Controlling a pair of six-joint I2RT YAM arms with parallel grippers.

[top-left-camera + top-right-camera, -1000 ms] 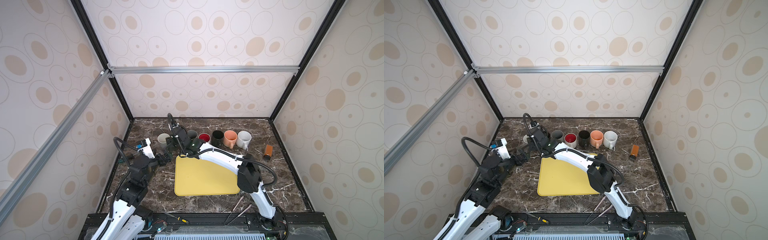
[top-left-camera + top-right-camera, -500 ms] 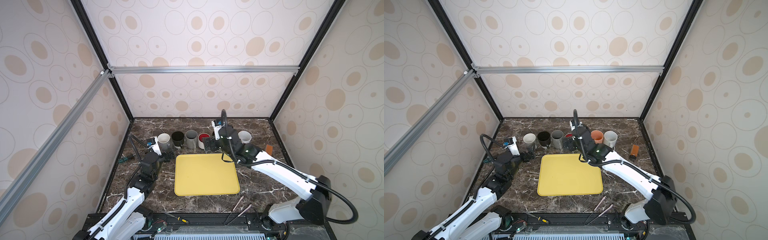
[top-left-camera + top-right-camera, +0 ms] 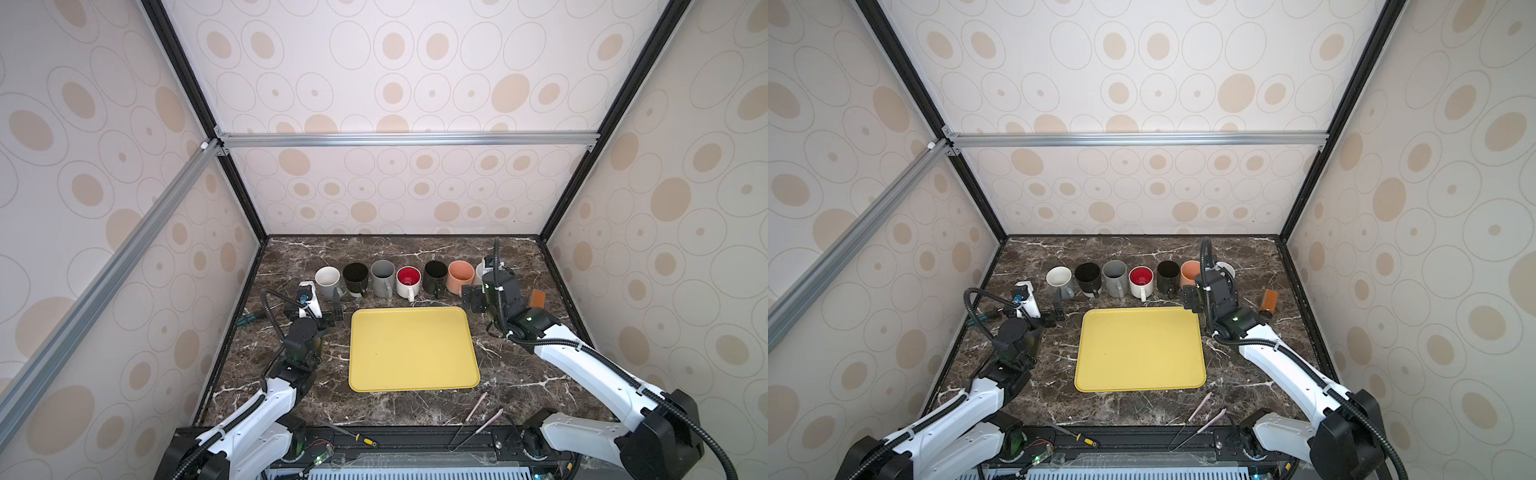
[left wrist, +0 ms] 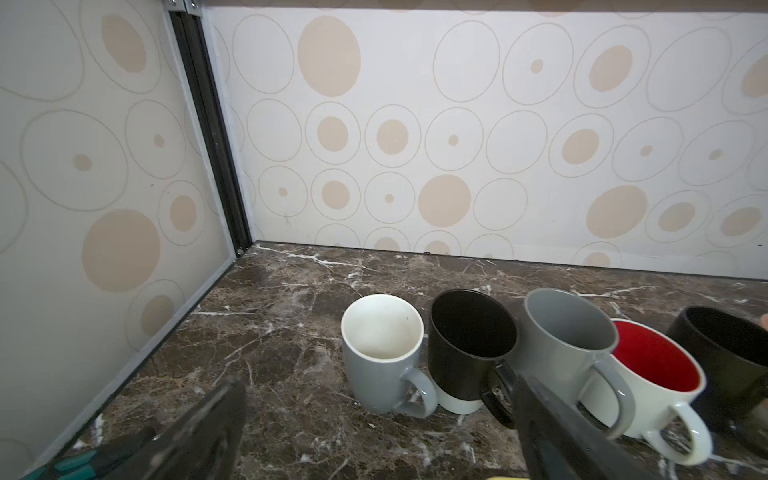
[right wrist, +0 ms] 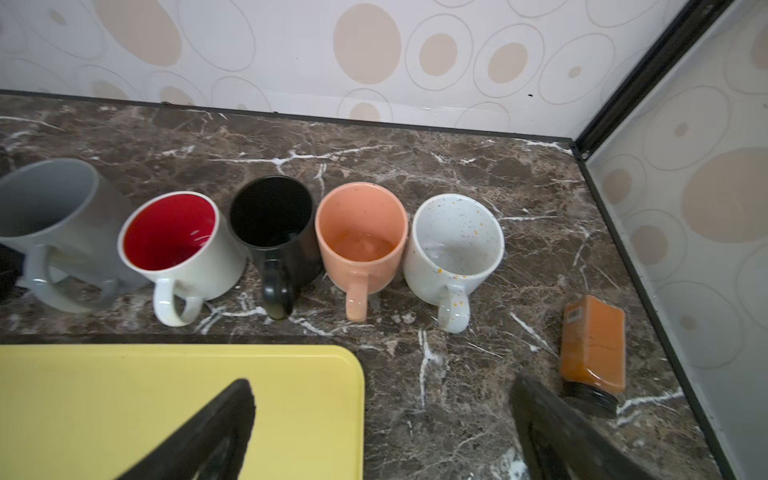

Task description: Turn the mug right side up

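Right wrist view: your right gripper point(image 5: 380, 388) hangs spread and empty near the speckled mug point(image 5: 455, 245), which stands mouth-up ending the mug row point(image 5: 270, 224), handle facing you, likely for easy grasping. Your left gripper point(image 4: 380, 384) is likewise released.

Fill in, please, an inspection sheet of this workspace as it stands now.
surface: dark marble table, no spill seen.
job's things: seven mugs in one row at the back, all mouth up; none is upside down.
clutter: empty yellow tray in the middle; spice bottle lying at the right; screwdriver on the front rail.
grippers: left gripper and right gripper open, holding nothing.
cables: one black cable loops over each wrist.
surroundings: patterned walls, aluminium bar.
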